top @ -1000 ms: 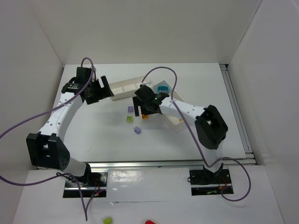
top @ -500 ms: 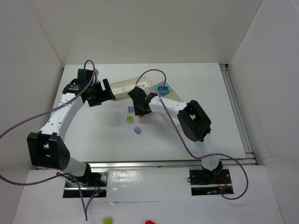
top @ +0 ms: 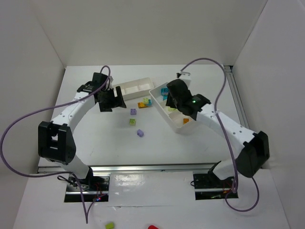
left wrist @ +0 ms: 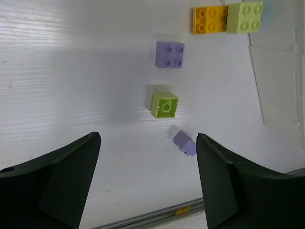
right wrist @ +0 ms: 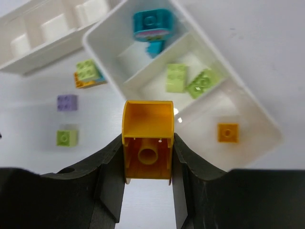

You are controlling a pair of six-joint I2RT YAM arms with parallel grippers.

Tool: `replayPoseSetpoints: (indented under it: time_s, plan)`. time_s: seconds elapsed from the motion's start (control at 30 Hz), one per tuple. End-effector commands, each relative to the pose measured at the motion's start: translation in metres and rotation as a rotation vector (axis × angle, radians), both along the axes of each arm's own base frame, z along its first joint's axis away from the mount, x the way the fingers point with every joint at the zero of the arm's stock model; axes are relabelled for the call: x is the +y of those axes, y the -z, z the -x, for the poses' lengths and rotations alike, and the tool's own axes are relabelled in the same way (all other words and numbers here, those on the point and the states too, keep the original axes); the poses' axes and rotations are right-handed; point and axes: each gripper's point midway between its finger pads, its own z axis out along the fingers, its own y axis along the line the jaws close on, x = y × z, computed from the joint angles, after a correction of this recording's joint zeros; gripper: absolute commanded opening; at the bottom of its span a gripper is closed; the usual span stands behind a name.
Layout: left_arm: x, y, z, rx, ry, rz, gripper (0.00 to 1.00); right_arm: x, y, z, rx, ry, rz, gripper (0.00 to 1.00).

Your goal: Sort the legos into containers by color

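Observation:
My right gripper (right wrist: pixel 148 141) is shut on an orange lego (right wrist: pixel 147 119), held above the near wall of the slanted white container (right wrist: pixel 257 119). That container holds a teal lego (right wrist: pixel 151 23), two lime ones (right wrist: pixel 177 76) and an orange one (right wrist: pixel 228 132). From above, the right gripper (top: pixel 170 99) hovers over this container (top: pixel 178 128). My left gripper (left wrist: pixel 147 181) is open over the table, above a lime lego (left wrist: pixel 165 105) and a small purple one (left wrist: pixel 185 143). A second purple lego (left wrist: pixel 170 54) and an orange-and-lime pair (left wrist: pixel 210 19) lie further off.
The second white container (top: pixel 136 86) lies behind the left gripper (top: pixel 116 100), its compartments bare. A silver rail (top: pixel 143 168) runs along the table's near edge and another along the right edge (top: pixel 240 109). White walls enclose the table.
The right gripper closed on the orange lego beside the loose pile, lifted it and swung right over the slanted container. The left gripper moved right, toward the loose legos.

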Motion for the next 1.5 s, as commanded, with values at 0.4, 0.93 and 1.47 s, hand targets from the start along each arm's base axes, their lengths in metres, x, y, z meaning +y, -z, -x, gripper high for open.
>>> replayPoseSetpoints:
  time_s: [0.4, 0.93, 1.47]
  plan:
    - [-0.064, 0.03, 0.034, 0.08, 0.217, -0.07, 0.9, -0.075, 0.061, 0.011, 0.15, 0.187, 0.119, 0.68]
    - [-0.133, 0.088, 0.086, 0.09, 0.547, -0.262, 0.8, -0.074, 0.023, -0.001, 0.072, 0.172, 0.079, 0.77]
    - [-0.126, 0.107, 0.068, 0.044, 0.5, -0.361, 0.65, -0.079, 0.02, -0.005, 0.068, 0.173, 0.082, 0.77]
